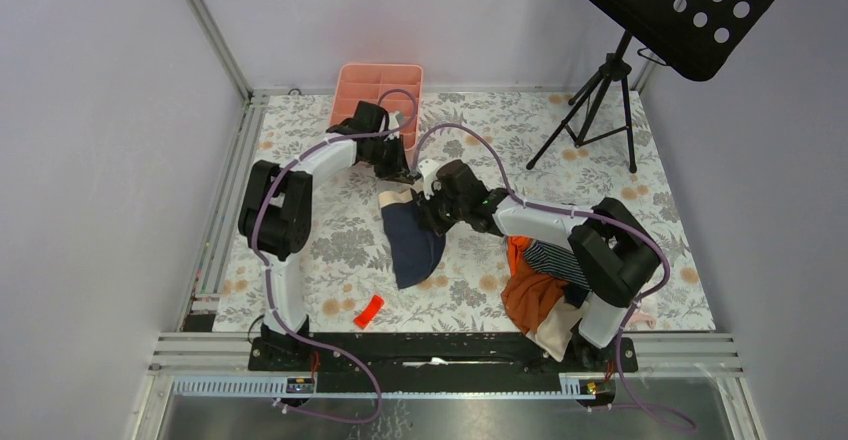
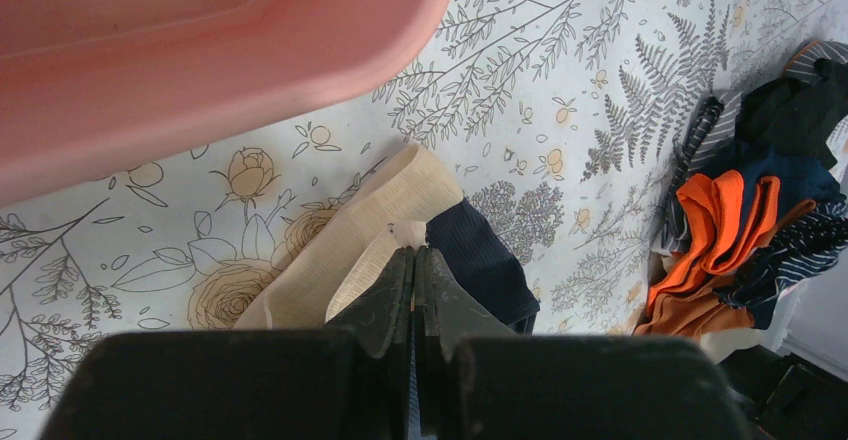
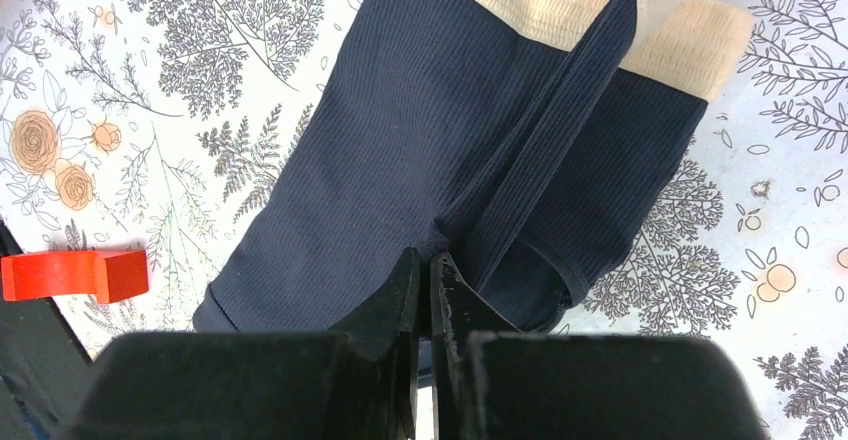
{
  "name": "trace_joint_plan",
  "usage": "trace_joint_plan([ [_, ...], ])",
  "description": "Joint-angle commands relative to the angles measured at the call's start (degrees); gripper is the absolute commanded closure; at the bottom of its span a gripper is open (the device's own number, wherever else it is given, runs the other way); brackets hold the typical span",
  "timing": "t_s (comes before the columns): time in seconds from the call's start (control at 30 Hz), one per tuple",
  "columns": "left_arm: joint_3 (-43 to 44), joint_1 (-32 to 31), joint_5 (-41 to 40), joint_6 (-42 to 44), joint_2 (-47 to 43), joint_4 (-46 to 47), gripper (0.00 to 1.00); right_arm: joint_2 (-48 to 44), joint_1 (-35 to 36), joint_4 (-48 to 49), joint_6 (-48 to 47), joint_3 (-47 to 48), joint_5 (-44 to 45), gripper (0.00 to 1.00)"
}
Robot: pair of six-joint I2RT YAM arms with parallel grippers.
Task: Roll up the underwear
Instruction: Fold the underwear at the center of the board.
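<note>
both claws close on the navy briefs [image 1: 412, 245] spread on the flowered table [image 1: 600, 160]. the right claw [image 3: 428, 258] is clenched on a raised ridge of ribbed navy cloth, and the garment's long axis runs slantwise ahead and to the right of it to the tan waistband [image 3: 560, 0]. there the left claw [image 2: 413, 252], fingers pressed together, appears to pinch the band's edge, though its own tips hide the contact. a roll would likely start at that end, nearest the left claw. the clothes pile [image 1: 535, 290] sits behind the right claw.
</note>
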Motion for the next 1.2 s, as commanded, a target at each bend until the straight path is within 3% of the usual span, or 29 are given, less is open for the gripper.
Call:
trace_joint_plan([
  [0.0, 4.7, 0.6, -7.2, 0.7, -0.4, 4.4, 1.00, -1.0, 0.3, -3.7, 1.6, 0.9, -4.0, 0.96],
  [0.3, 4.1, 0.6, -7.8, -0.1, -1.4, 3.8, 1.00, -0.4, -1.3, -6.0, 4.4, 3.9, -6.2, 0.94],
  [0.93, 8.2, -0.7, -5.7, -1.0, 6.5, 8.7, 1.00, 7.2, -7.7, -8.4, 6.0, 5.7, -5.9, 0.90],
  [1.17, 9.6, -1.0, -4.6, -1.8, 6.1, 8.4, 1.00, 6.5, -8.8, -11.5, 6.4, 8.3, -7.5, 0.65],
])
